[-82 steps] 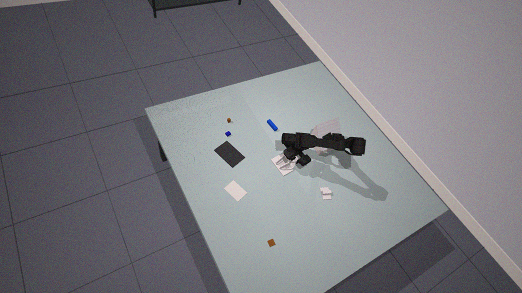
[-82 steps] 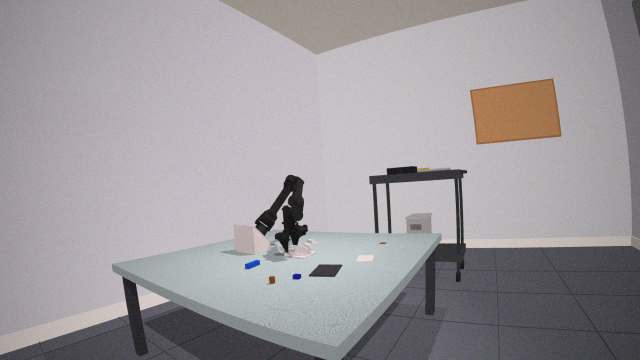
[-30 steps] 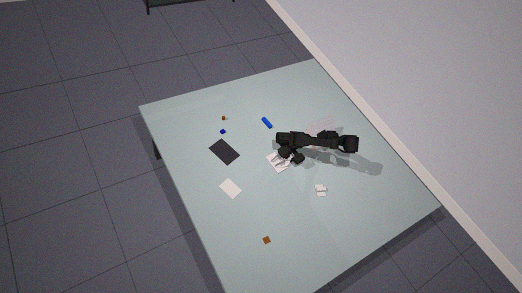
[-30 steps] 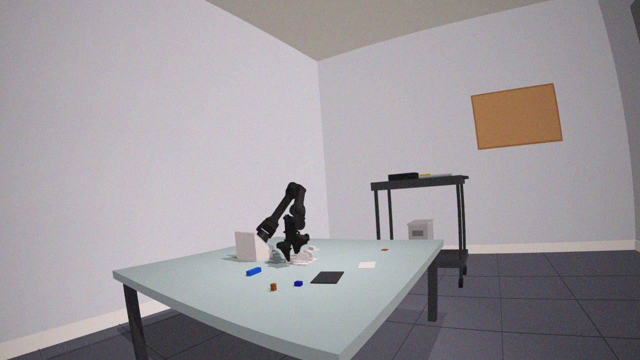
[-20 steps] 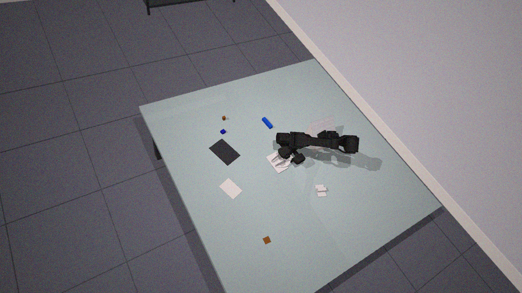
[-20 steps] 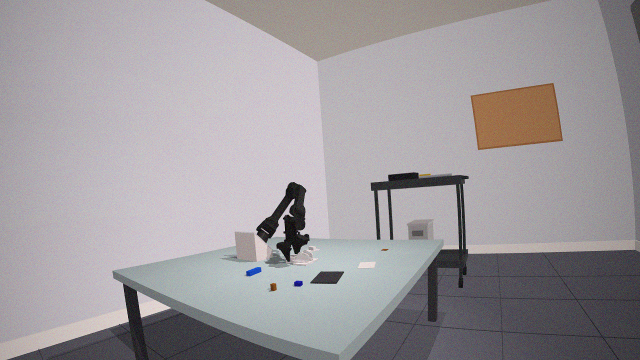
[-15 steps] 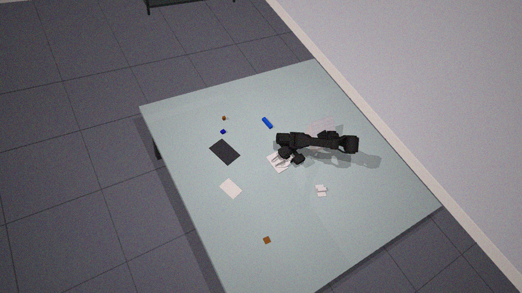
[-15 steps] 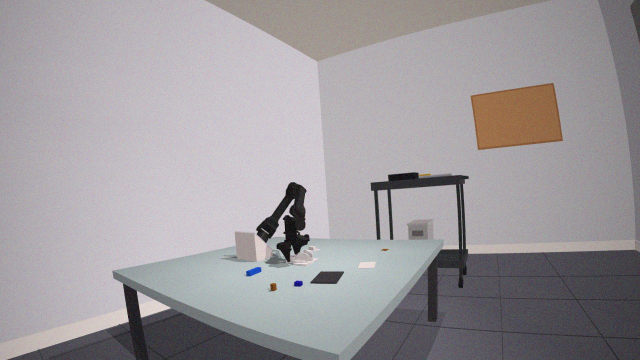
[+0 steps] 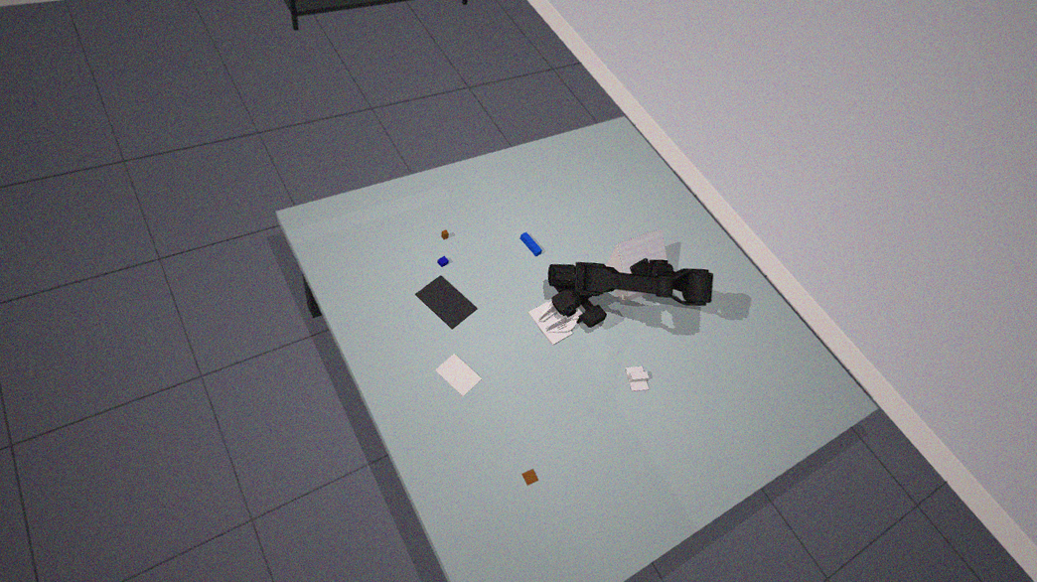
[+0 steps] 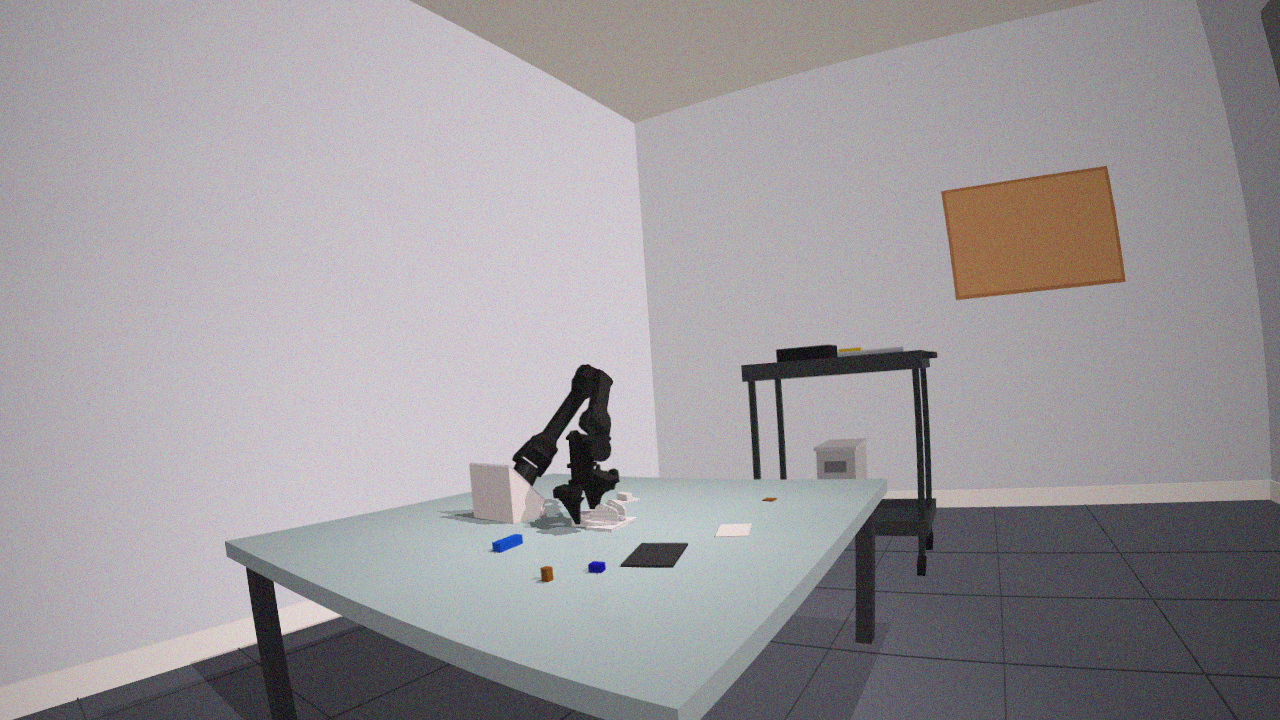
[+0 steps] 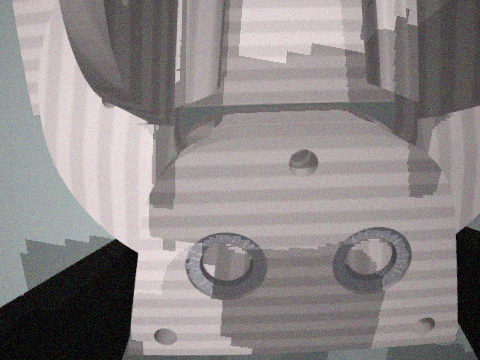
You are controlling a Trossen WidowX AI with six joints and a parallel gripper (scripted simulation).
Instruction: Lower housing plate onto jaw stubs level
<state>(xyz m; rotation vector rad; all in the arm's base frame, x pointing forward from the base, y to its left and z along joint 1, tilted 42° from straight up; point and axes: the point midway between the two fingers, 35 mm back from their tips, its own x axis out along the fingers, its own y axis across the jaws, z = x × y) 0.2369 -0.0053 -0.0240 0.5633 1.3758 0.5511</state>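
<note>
My gripper [image 9: 575,316] [image 10: 584,516] [image 11: 287,243] is shut on the housing plate [image 11: 295,210], its black fingers at the plate's left and right edges in the wrist view. The pale striped plate has two ringed holes and several smaller holes; pale and shaded parts show through the ringed holes. Two jaws, left [image 11: 135,55] and right [image 11: 450,55], extend beyond the plate's upper edge. They stand over the white base [image 9: 554,337] [image 10: 617,526]. The fingers partly hide the assembly in the top and exterior views. I cannot tell whether the plate touches the stubs or lies fully level.
A white wedge-shaped block [image 9: 638,247] [image 10: 492,492] stands close beside the arm. A small white part [image 9: 637,376] [image 10: 625,496], a black pad [image 9: 446,302] [image 10: 655,555], a white card [image 9: 457,374] [image 10: 733,530] and a blue bar [image 9: 531,244] [image 10: 507,542] lie around it.
</note>
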